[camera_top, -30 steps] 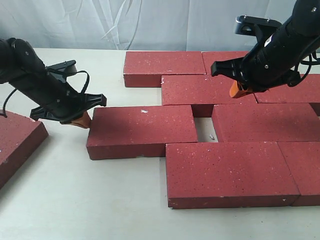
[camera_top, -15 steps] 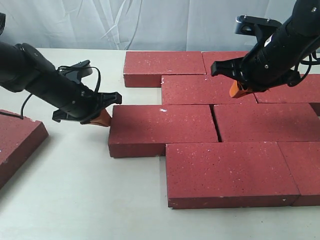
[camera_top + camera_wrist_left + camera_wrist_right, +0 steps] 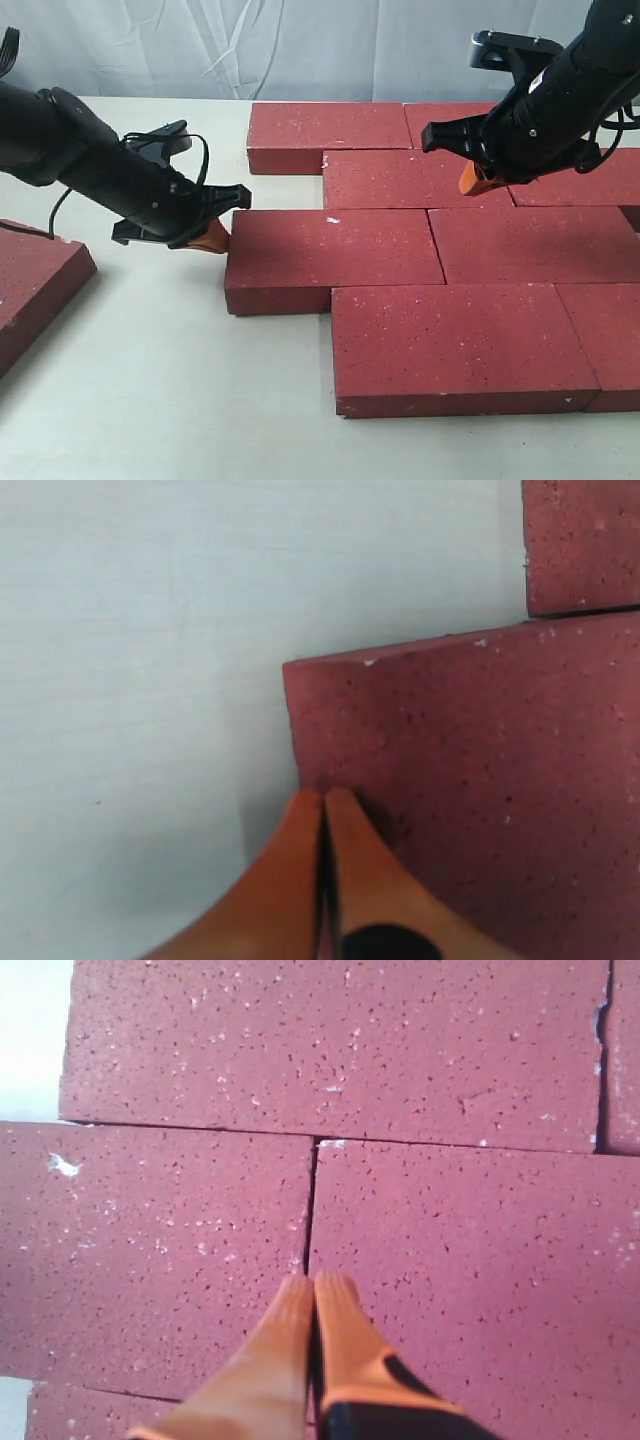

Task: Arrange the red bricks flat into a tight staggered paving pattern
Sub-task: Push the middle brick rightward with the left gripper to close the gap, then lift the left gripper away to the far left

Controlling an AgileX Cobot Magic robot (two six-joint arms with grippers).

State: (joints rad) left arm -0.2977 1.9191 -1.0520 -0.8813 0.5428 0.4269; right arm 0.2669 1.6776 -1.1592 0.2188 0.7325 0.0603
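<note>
Several dark red speckled bricks lie flat in staggered rows on the table. The middle-row left brick (image 3: 330, 255) now butts against its right neighbour (image 3: 535, 243). My left gripper (image 3: 212, 238) is shut, its orange tips pressed against that brick's left end; in the left wrist view the gripper (image 3: 324, 798) touches the brick (image 3: 480, 780) near its corner. My right gripper (image 3: 475, 180) is shut and hovers above the second-row brick (image 3: 400, 178); in the right wrist view the gripper (image 3: 315, 1282) sits over a seam between bricks (image 3: 160, 1250).
One more red brick (image 3: 30, 290) lies apart at the left edge, at an angle. Back-row bricks (image 3: 325, 130) sit near a pale curtain. Bare table (image 3: 150, 390) spreads in front and to the left of the paving.
My left gripper pushed the middle-row brick rightward, closing the gap to its neighbour, and moved a little further right in the last half second. The right arm stayed still.
</note>
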